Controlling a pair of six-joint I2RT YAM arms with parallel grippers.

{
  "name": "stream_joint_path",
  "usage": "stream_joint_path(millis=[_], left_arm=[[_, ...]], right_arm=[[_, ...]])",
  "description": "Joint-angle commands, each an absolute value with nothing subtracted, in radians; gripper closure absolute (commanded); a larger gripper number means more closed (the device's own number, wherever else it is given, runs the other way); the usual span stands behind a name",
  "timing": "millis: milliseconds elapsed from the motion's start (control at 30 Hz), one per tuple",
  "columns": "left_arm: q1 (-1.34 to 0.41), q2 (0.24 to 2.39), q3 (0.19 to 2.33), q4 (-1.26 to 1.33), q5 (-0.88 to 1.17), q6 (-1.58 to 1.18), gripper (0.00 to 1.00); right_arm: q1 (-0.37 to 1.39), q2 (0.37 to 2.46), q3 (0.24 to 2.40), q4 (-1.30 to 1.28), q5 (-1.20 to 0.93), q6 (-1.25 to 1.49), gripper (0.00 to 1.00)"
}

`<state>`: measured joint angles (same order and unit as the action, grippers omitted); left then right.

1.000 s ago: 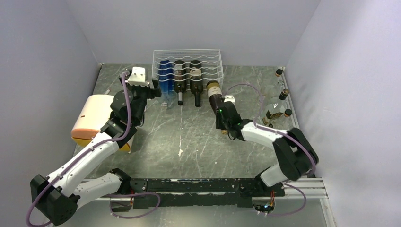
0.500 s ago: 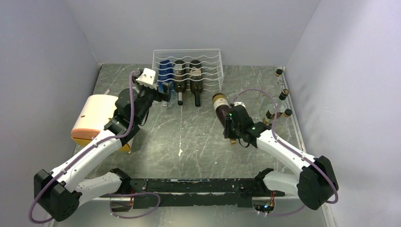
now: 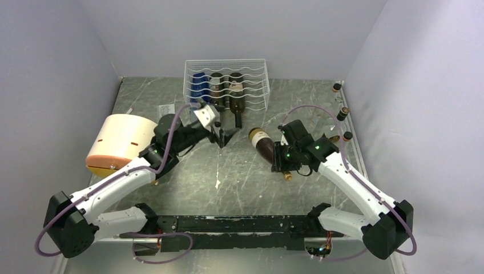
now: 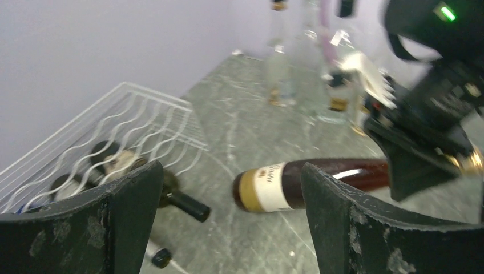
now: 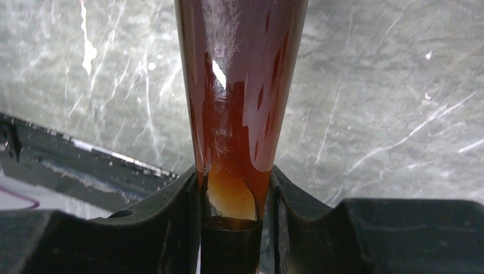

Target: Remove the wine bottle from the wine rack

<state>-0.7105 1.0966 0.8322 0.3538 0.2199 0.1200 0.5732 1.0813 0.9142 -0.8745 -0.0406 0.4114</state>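
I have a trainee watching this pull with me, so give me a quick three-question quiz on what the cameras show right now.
1. True or false: the right arm's fingers are clamped on the neck of the wine bottle, which is clear of the wine rack.
2. How many bottles lie in the rack in the top view? A) one B) three C) five
3. Fill in: the left arm's fingers are ___ (open or shut), with nothing between them.

Key: 1 true; 2 B; 3 open.
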Motion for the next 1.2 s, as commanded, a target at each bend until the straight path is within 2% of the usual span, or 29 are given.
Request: stream_joint_path(millis=[0,333,567,933,1167], left_arm=[[-0.784,1.092,0.777,0.42,0.454,0.264,0.06],[-0.94,1.149,0.743,0.337,0.431,0.473,0.04],[-0.999,1.221,0.75,0.249,0.434,0.561,0.04],[-1.089,1.353,0.709,0.359,0.198,0.672,0.08],[-1.098,1.376,0.694,0.4,0.185,0.687,0.12]], right_arm=[[0.574,1.031,1.084,-0.828,-0.158,0.321,1.0],[0.576,1.097,1.1,-0.814,-0.413,0.24,1.0],[0.575,1.13,1.097,-0.792,-0.513,0.197,1.0],[0.585,1.108,1.08,-0.81,-0.74,0.134,1.0],[0.594,1.08,1.053,-0.803,-0.78,0.132,1.0]])
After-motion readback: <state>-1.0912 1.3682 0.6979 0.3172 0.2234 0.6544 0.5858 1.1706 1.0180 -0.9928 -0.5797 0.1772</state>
